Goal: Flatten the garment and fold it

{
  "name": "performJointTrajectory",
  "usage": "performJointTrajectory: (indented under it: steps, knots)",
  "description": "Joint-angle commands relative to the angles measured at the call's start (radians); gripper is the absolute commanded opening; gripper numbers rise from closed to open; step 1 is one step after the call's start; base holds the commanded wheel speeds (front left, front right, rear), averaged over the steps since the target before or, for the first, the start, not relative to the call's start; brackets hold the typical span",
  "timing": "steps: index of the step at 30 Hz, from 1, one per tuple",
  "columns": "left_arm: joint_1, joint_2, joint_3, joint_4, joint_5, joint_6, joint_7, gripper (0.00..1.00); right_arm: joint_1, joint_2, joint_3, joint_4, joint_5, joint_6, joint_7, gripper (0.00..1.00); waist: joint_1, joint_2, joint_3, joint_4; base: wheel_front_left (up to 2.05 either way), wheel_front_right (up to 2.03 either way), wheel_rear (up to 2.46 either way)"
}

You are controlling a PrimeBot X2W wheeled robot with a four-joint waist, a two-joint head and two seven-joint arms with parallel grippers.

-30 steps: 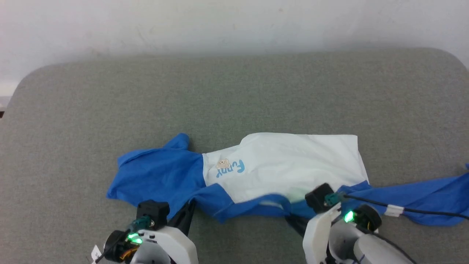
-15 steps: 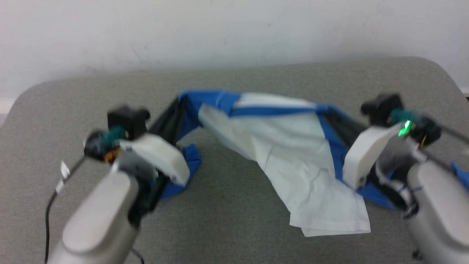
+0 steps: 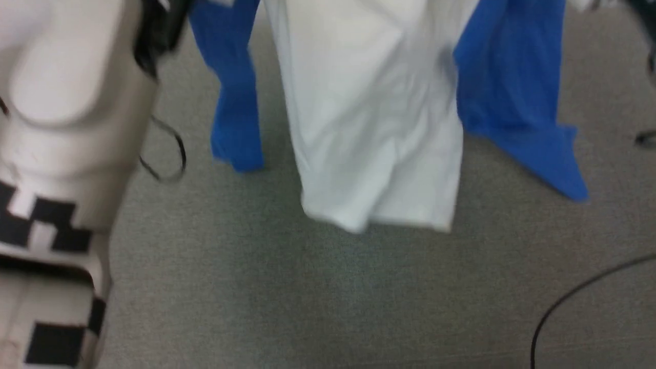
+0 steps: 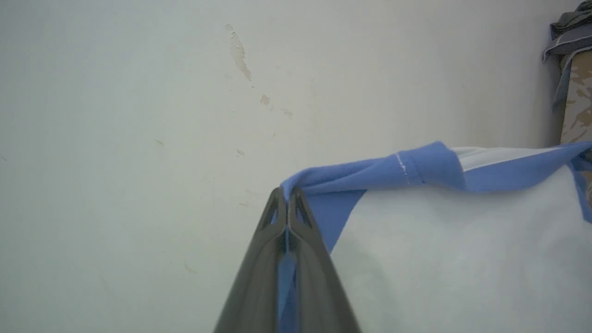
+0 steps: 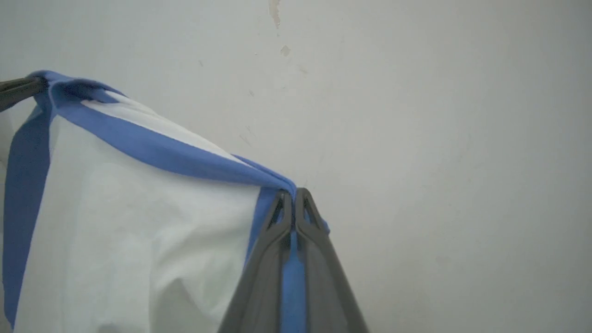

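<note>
The garment [image 3: 374, 118] hangs in the air above the grey table [image 3: 307, 297], its white body in the middle and a blue sleeve [image 3: 233, 102] drooping on each side. In the left wrist view my left gripper [image 4: 287, 193] is shut on the blue cloth at one shoulder, with the neckline band [image 4: 508, 169] stretched away to the right. My right gripper [image 5: 294, 193] is shut on the blue cloth at the other shoulder of the garment [image 5: 138, 240]. The hem hangs just above the table.
My pale left forearm [image 3: 61, 102] with a black-and-white marker fills the left of the head view. A black cable [image 3: 574, 297] crosses the table's lower right. A pale wall [image 4: 138, 115] stands behind the garment; a pile of cloth [image 4: 571, 27] shows at the far right.
Both grippers have lifted the garment off the table by its shoulders; it now hangs full length. The head view has shifted as well.
</note>
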Motion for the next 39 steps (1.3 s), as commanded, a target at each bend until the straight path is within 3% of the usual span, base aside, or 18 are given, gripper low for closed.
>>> performJointTrajectory:
  steps: [1,11,19,27,33,39]
  knots:
    - [-0.061,0.029,0.027,0.048,0.015,0.008,-0.017,0.00,-0.060,-0.015,-0.024,0.039,-0.015,-0.009,-0.026,0.00,-0.0003,-0.0002,0.145,-0.025,0.00,0.00,0.00]
    - [-0.468,0.039,0.044,0.278,0.092,0.020,-0.131,0.00,-0.491,0.057,-0.077,0.306,-0.135,-0.009,-0.293,0.00,-0.0003,-0.0002,0.316,-0.081,0.00,0.00,0.00]
    - [-0.508,0.020,0.058,0.406,0.072,0.001,-0.188,0.00,-0.563,0.115,0.002,0.463,-0.148,-0.009,-0.385,0.00,-0.0003,-0.0002,0.391,-0.088,0.00,0.00,0.00]
    - [-0.297,-0.030,0.116,0.461,0.008,-0.026,-0.220,0.00,-0.414,0.155,0.125,0.557,-0.086,-0.009,-0.433,0.00,-0.0003,-0.0002,0.372,-0.054,0.00,0.00,0.00]
    - [0.065,-0.086,0.209,0.289,0.003,-0.033,-0.220,0.00,-0.152,0.142,0.234,0.526,0.007,-0.009,-0.452,0.00,-0.0003,-0.0002,0.262,-0.020,0.00,0.00,0.00]
    - [0.456,-0.146,0.286,0.086,0.032,-0.034,-0.221,0.00,0.154,0.076,0.297,0.386,0.084,-0.009,-0.439,0.00,-0.0003,-0.0002,0.108,-0.010,0.00,0.00,0.00]
